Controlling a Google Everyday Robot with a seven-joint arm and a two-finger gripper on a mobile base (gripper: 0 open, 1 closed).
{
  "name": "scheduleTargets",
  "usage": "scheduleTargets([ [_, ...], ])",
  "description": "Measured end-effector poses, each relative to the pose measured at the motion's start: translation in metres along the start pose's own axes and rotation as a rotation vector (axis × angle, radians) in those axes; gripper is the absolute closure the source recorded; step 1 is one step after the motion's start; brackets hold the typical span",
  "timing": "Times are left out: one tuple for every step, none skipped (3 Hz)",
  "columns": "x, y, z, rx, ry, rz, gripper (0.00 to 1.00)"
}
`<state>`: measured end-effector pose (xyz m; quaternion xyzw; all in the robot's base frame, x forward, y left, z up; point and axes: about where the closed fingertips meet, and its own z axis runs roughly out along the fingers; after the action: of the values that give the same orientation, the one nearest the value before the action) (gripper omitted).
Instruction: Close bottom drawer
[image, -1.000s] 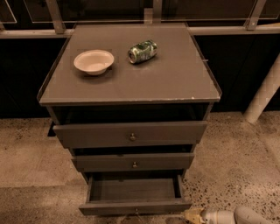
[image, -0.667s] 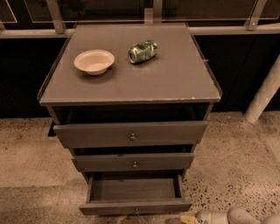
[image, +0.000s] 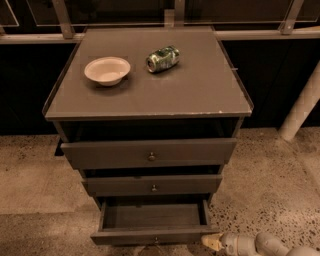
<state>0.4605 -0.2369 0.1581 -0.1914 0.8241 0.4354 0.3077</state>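
Note:
The bottom drawer (image: 155, 234) of the grey cabinet is pulled out, an empty dark grey tray with a slim front and a tiny round knob at the lower edge of the camera view. Above it are the middle drawer front (image: 152, 185) and the top, widest drawer front (image: 149, 152), both standing slightly out. My gripper (image: 211, 241) reaches in from the lower right on a pale arm. Its tip sits just off the right front corner of the bottom drawer, close to or touching it.
A white bowl (image: 107, 70) and a green can (image: 162, 59) lying on its side rest on the cabinet top (image: 200, 90). A white post (image: 302, 102) stands at the right. Speckled floor (image: 35, 185) surrounds the cabinet; a dark wall with railing is behind.
My gripper and arm have shifted slightly left and down along the bottom edge. The bottom drawer stands out about as far as before.

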Motion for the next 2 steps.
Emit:
scheduleTargets([
  [0.000, 0.001, 0.000, 0.003, -0.003, -0.004, 1.00],
  [-0.031, -0.007, 0.002, 0.069, -0.024, -0.086, 1.00],
])
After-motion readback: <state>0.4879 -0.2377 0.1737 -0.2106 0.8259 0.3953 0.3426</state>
